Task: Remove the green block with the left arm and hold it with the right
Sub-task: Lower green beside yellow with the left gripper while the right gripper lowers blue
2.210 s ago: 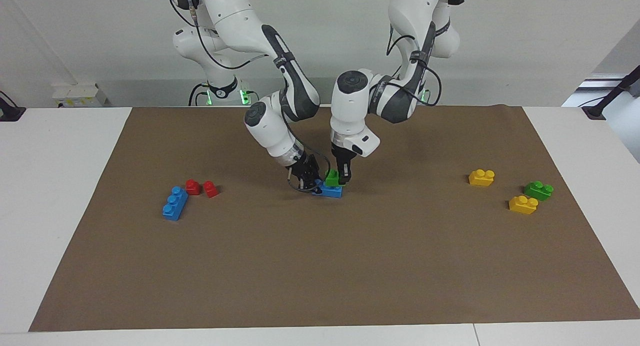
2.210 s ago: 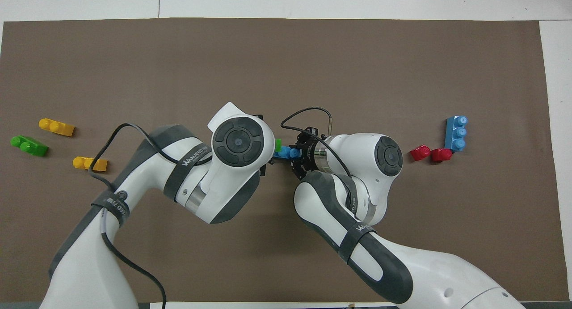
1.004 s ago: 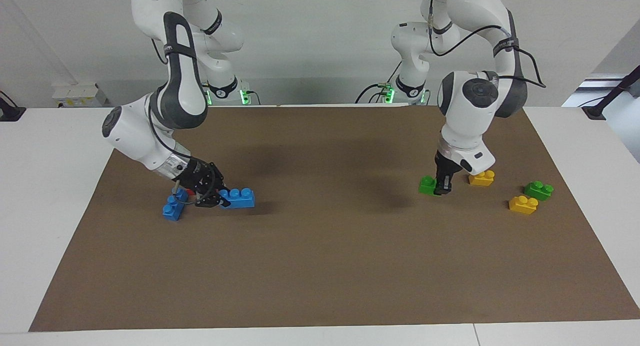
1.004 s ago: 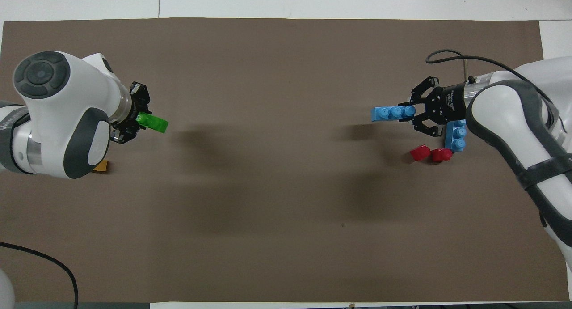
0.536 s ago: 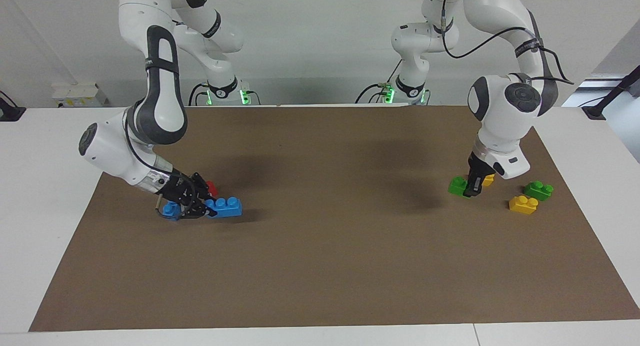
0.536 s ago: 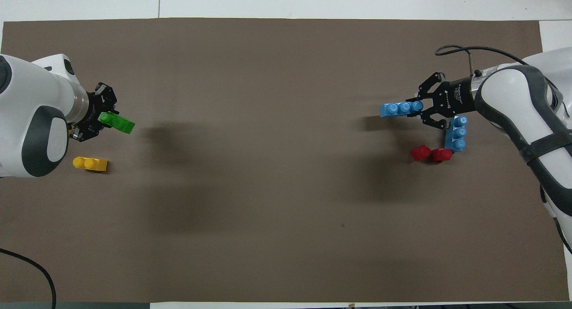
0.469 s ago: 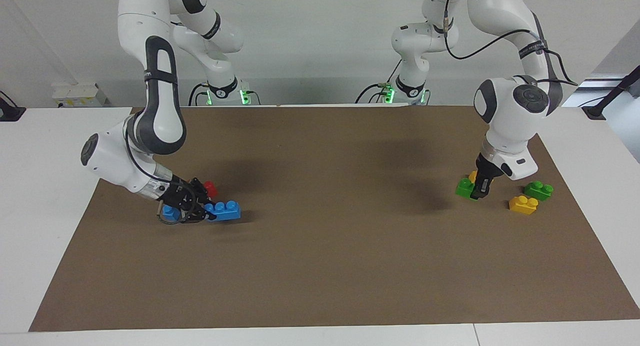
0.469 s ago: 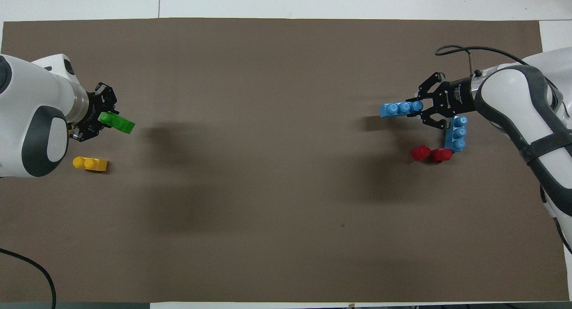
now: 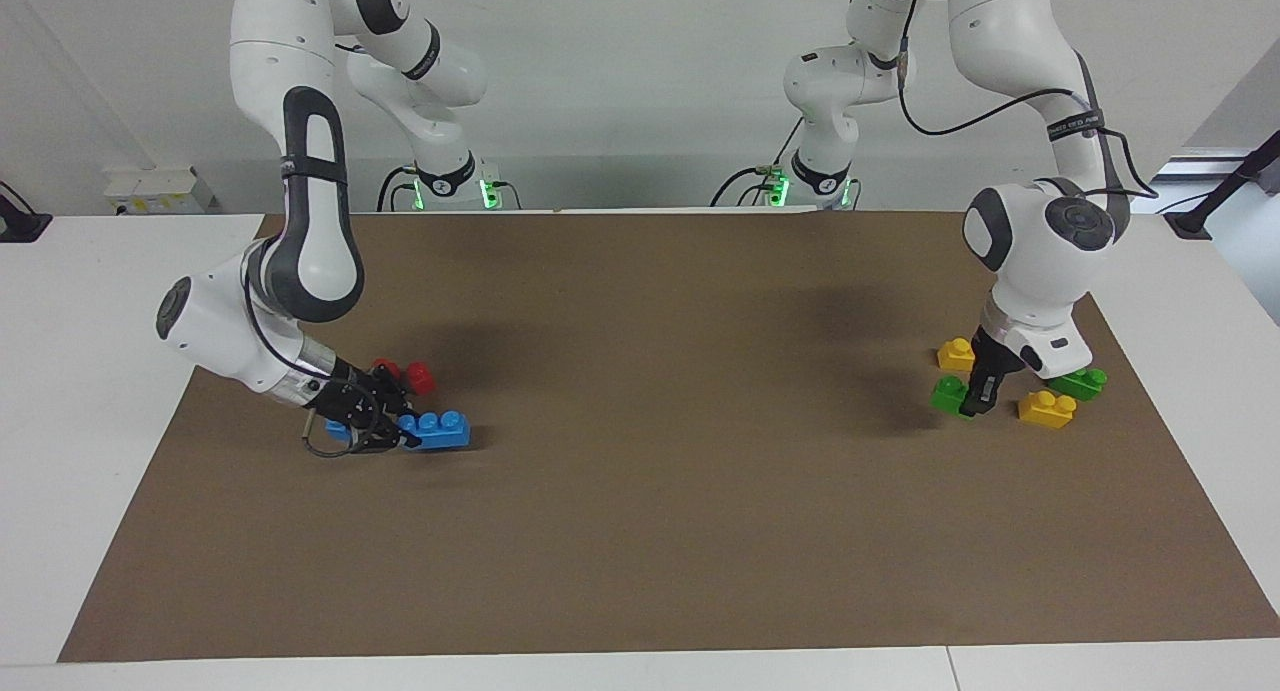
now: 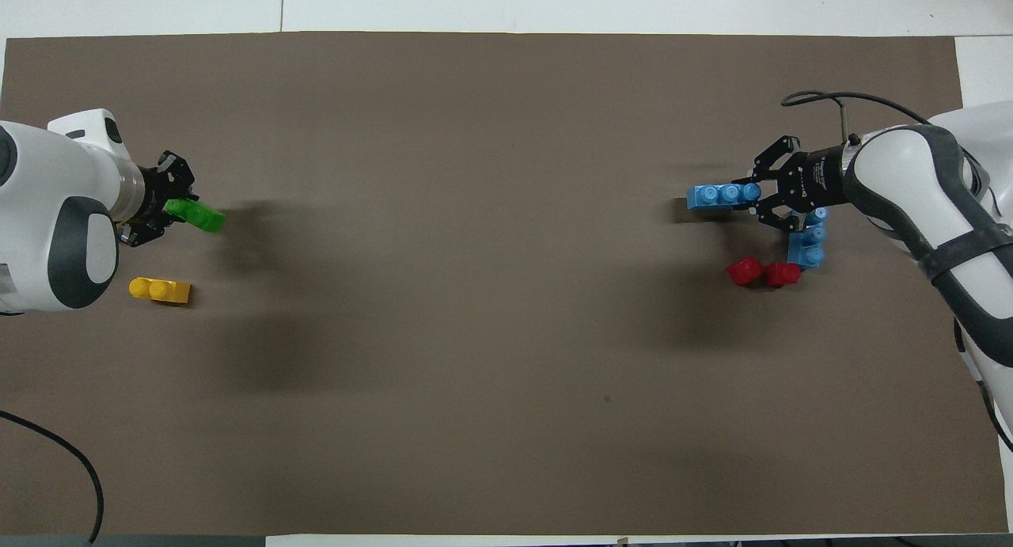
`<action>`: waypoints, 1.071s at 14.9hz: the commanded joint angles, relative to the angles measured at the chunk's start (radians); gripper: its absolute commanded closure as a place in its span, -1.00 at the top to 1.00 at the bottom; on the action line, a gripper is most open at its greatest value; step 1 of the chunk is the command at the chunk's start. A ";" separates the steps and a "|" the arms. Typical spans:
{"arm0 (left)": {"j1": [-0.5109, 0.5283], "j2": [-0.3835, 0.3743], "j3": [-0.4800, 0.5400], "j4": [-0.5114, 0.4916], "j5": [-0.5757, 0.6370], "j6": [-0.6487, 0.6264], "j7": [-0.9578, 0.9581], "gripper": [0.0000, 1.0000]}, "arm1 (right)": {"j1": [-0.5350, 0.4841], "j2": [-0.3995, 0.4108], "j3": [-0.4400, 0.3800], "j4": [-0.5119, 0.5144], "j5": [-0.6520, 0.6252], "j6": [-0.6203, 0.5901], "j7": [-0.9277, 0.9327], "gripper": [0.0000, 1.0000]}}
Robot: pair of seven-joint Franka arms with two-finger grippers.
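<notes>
The lime-green block (image 9: pixel 947 395) is held at one end by my left gripper (image 9: pixel 968 401), low over the mat at the left arm's end of the table, among the yellow bricks. In the overhead view the green block (image 10: pixel 195 213) sticks out from the left gripper (image 10: pixel 174 207). My right gripper (image 9: pixel 393 427) is shut on one end of a blue three-stud brick (image 9: pixel 436 430), low over the mat at the right arm's end. The blue brick (image 10: pixel 720 195) and the right gripper (image 10: pixel 757 192) also show in the overhead view.
Two yellow bricks (image 9: pixel 955 353) (image 9: pixel 1046 408) and a darker green brick (image 9: pixel 1080 380) lie by the left gripper. Two red bricks (image 9: pixel 419 376) (image 10: pixel 782 274) and a second blue brick (image 10: pixel 808 243) lie by the right gripper. A brown mat (image 9: pixel 650 491) covers the table.
The arms have parted from the table's middle. The left gripper carried the green block to its own end and lowered it. The right gripper carried the blue brick to its end.
</notes>
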 commanded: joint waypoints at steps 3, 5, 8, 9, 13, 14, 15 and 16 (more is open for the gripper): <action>0.030 0.041 -0.008 -0.006 -0.001 0.076 0.038 -1.00 | -0.017 -0.020 0.014 -0.075 -0.021 0.071 -0.056 -1.00; 0.035 0.048 -0.008 -0.004 -0.001 0.081 0.044 -1.00 | -0.017 -0.020 0.014 -0.075 -0.021 0.065 -0.056 -0.69; 0.038 0.055 -0.008 -0.009 -0.001 0.106 0.046 -1.00 | -0.017 -0.021 0.014 -0.073 -0.021 0.060 -0.056 -0.17; 0.038 0.069 -0.008 -0.010 -0.001 0.121 0.050 -1.00 | -0.019 -0.021 0.014 -0.072 -0.021 0.059 -0.056 0.30; 0.046 0.071 -0.006 -0.015 -0.001 0.110 0.103 -1.00 | -0.022 -0.021 0.014 -0.064 -0.021 0.046 -0.052 0.69; 0.046 0.071 -0.006 -0.015 -0.001 0.106 0.104 -1.00 | -0.023 -0.021 0.013 -0.064 -0.021 0.046 -0.052 0.74; 0.046 0.071 -0.006 -0.015 -0.001 0.103 0.109 -1.00 | -0.025 -0.021 0.014 -0.061 -0.021 0.042 -0.052 0.75; 0.046 0.071 -0.006 -0.013 -0.001 0.103 0.107 -1.00 | -0.025 -0.023 0.013 -0.058 -0.021 0.034 -0.050 0.75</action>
